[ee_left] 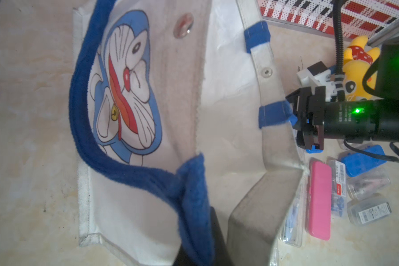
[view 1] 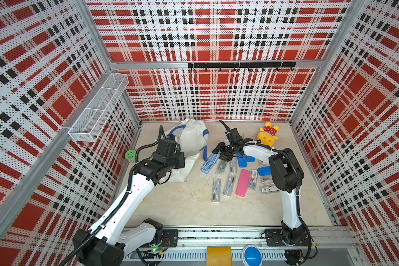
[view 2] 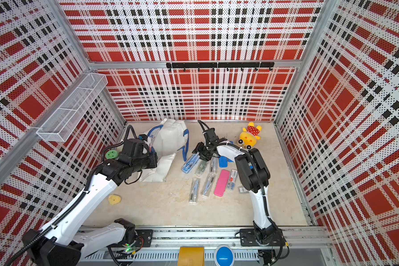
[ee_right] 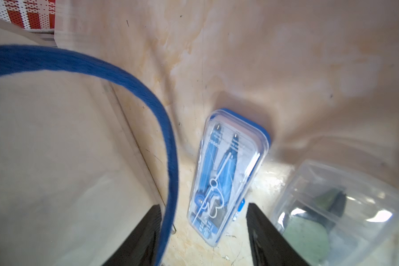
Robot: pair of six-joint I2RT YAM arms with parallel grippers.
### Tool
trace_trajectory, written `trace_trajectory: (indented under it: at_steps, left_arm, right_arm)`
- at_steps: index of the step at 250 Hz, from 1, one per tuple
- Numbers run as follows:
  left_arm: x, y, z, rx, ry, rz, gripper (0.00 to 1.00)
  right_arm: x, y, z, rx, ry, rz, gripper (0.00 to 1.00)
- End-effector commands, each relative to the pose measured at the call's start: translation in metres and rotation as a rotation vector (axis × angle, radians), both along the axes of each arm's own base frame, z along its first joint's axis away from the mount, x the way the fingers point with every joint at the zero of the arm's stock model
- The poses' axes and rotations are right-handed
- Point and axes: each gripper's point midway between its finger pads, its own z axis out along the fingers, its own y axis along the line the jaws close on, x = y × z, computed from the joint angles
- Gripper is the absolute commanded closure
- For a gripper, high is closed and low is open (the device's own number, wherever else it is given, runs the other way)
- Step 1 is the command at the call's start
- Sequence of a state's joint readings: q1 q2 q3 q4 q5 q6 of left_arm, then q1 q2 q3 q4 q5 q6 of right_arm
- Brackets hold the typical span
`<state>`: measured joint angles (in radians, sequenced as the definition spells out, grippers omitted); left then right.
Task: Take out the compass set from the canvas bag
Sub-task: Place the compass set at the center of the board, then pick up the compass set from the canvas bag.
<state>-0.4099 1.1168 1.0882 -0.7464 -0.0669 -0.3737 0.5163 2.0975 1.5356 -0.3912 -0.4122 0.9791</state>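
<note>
The canvas bag (view 1: 189, 147) is lying on the table (view 1: 182, 207), toward the back. The compass set (view 1: 209, 163) is lying on the table just right of the bag, outside it. More stationery cases (view 1: 242, 183) are lying further right of the bag and forward of it. A plush toy (view 1: 267, 135) is sitting well right of the bag, at the back. A round roll (view 1: 131, 154) is lying left of the bag.
</note>
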Motion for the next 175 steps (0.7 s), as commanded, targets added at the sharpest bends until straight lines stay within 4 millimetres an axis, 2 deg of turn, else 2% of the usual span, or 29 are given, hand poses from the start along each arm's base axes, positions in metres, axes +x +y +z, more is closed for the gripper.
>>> trace_trajectory:
  at_steps: [1, 40, 65, 80, 96, 132, 175]
  left_arm:
    - [0.007, -0.01, 0.023, 0.02, -0.072, -0.047, 1.0]
    - [0.007, -0.022, 0.031, 0.035, -0.097, -0.101, 1.0]
    - [0.005, -0.03, 0.033, 0.032, -0.105, -0.127, 1.0]
    - [0.002, -0.035, 0.032, 0.053, -0.11, -0.157, 1.0]
    - [-0.001, -0.041, 0.028, 0.068, -0.108, -0.175, 1.0]
    - [-0.009, -0.054, 0.022, 0.111, -0.113, -0.2, 1.0]
    - [-0.011, -0.064, 0.022, 0.126, -0.131, -0.185, 1.0]
  right_arm:
    - [0.002, -0.005, 0.049, 0.033, -0.105, -0.009, 0.38]
    - [-0.01, -0.029, 0.087, 0.041, -0.176, -0.074, 0.45]
    - [-0.022, -0.043, 0.112, 0.073, -0.248, -0.129, 0.53]
    - [-0.032, -0.042, 0.128, 0.116, -0.302, -0.136, 0.61]
    - [-0.045, -0.041, 0.141, 0.141, -0.355, -0.135, 0.64]
    - [-0.074, -0.009, 0.158, 0.213, -0.434, -0.054, 0.66]
    - [-0.085, 0.035, 0.141, 0.328, -0.343, -0.008, 0.69]
